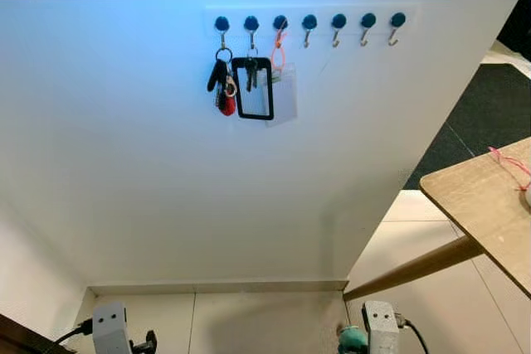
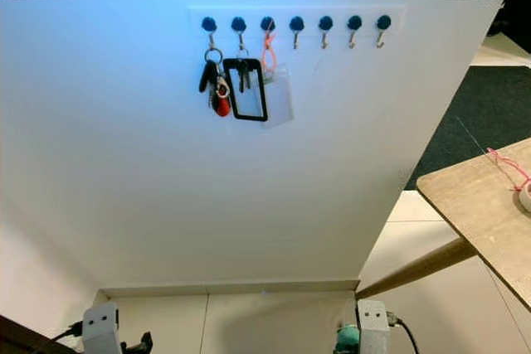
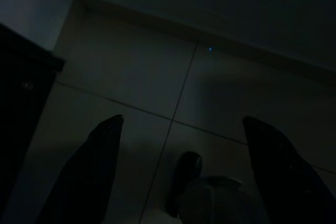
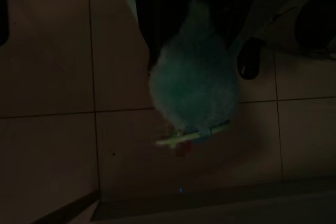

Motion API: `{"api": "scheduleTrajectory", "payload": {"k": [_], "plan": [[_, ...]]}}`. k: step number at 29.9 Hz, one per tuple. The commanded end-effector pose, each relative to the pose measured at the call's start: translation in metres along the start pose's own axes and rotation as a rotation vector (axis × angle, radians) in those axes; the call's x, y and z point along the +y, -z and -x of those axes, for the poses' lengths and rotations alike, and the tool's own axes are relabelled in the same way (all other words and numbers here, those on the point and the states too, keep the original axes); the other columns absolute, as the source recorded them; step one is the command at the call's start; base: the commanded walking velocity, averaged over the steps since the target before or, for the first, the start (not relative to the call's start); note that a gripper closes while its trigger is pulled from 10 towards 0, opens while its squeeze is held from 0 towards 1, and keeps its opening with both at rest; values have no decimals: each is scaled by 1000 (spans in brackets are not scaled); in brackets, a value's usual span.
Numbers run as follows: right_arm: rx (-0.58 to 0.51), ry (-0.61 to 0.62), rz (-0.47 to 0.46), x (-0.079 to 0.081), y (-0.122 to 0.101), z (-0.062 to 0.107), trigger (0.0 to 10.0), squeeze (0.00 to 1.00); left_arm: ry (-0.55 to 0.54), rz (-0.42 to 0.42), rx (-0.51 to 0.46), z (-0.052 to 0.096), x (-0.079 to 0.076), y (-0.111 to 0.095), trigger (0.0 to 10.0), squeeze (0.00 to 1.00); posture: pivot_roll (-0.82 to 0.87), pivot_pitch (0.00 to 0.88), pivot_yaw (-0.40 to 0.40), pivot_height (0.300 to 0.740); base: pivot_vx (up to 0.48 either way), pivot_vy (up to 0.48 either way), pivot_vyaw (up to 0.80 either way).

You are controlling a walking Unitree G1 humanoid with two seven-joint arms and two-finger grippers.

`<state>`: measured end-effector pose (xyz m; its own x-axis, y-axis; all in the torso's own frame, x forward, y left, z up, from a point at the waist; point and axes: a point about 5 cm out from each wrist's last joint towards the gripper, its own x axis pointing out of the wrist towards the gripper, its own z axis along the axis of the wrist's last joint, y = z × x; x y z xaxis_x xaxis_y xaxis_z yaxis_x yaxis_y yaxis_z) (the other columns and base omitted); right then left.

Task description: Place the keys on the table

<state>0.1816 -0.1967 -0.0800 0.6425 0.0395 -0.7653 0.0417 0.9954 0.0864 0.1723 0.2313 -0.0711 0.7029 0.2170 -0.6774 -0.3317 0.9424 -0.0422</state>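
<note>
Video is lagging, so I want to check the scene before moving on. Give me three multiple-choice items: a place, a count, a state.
1. The wooden table stands:
A) to the robot's right
B) to its left
C) under the hooks

2. Hooks on the wall rack:
A) five
B) seven
C) nine

3. The key bunch with the red tag:
A) lies on the table
B) lies on the floor
C) hangs on the leftmost hook

Answers:
1 A: the wooden table juts in from the right.
2 B: the wall rack carries seven blue-knobbed hooks.
3 C: the key bunch hangs from the leftmost hook.
</note>
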Motion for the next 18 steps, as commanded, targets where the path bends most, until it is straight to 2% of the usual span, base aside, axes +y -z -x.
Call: {"api": "scheduleTrajectory", "payload": {"k": [1,4,12,18], "plan": [[18,4,1,-1,5,1,10000,0,11,-27,19,1,-1,6,10000,0,5,68,3,740,0,0,0],[13,0,0,0,5,1,10000,0,18,-32,20,1,-4,6,10000,0,5,68,5,740,0,0,-292],[10,-4,-6,1,5,1,10000,0,66,-93,1,-3,-13,-1,10000,0,9,64,9,740,0,0,-800],[1,-8,-9,1,4,1,10000,0,88,-68,-16,-4,-18,-3,10000,0,6,63,11,740,0,0,-800]]}}
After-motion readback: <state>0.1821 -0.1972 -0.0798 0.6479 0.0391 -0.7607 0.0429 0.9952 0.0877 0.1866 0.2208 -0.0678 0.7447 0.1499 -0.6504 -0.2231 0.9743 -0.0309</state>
